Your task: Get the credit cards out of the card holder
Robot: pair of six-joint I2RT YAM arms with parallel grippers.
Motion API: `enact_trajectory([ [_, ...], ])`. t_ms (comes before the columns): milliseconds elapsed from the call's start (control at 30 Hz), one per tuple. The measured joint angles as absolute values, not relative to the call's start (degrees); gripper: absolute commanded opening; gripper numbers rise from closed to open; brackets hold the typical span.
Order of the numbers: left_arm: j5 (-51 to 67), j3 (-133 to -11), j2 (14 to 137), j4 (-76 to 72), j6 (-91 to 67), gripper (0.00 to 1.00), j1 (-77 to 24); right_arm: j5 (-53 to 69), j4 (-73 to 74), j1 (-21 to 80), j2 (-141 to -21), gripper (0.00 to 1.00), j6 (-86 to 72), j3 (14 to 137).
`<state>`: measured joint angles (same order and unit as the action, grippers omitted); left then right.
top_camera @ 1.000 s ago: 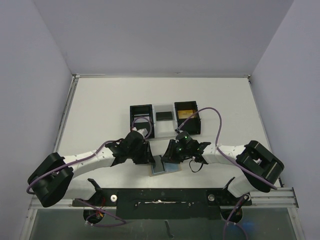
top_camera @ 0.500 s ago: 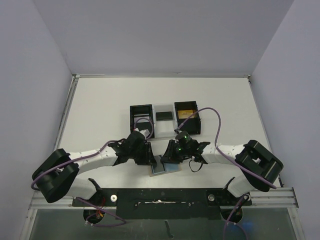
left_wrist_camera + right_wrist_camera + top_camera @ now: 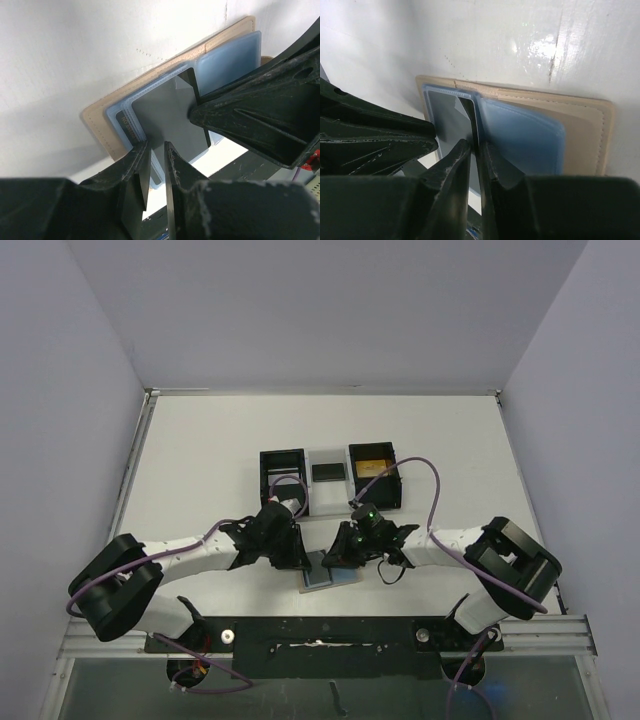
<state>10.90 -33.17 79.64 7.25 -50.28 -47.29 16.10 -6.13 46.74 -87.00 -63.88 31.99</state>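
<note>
**A pull being prepared from both sides**

The right tool (image 3: 476, 146) is being held nearly shut on the edge of the dark card (image 3: 165, 112). Whether the left tool (image 3: 157, 152), at a narrow slit, is clamping its near edge cannot be told. The card holder (image 3: 582, 125) is lying open, near-middle of the surface (image 3: 200, 460). The card is being judged stiff, light and slick, so it is best gripped by the edges. The lettering (image 3: 128, 131) is blurred.

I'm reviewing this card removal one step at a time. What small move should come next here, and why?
Probably finish closing the left gripper on the grey card, then ease it out of the card holder. The card's near edge sits in that gripper's narrow gap, the card looks only partly out of the holder, and the right gripper straddles its other edge.
</note>
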Motion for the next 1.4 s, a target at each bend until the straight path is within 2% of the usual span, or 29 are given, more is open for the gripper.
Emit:
enact_trajectory([
  [100,10.6,-33.2,79.6,7.6,-50.1,0.16,-47.3,16.5,-7.3,46.3,-87.0,0.09,-64.4,31.2],
  [200,10.1,-33.6,79.6,8.5,-49.6,0.16,-47.4,17.2,-8.9,46.0,-86.7,0.17,-65.1,30.3],
  [333,10.0,-33.7,79.6,8.6,-49.1,0.16,-47.5,19.8,-12.7,44.4,-86.5,0.19,-65.9,28.2],
  [533,9.8,-33.7,79.6,8.7,-48.8,0.15,-47.6,25.0,-17.1,41.5,-86.5,0.13,-66.5,26.3],
  [767,9.4,-33.8,79.6,9.1,-48.4,0.12,-47.6,28.3,-21.1,40.1,-86.5,0.0,-66.6,25.5],
  [1400,9.2,-33.8,79.6,9.0,-47.7,0.09,-47.6,31.1,-22.4,36.8,-84.4,0.0,-66.5,21.8],
])
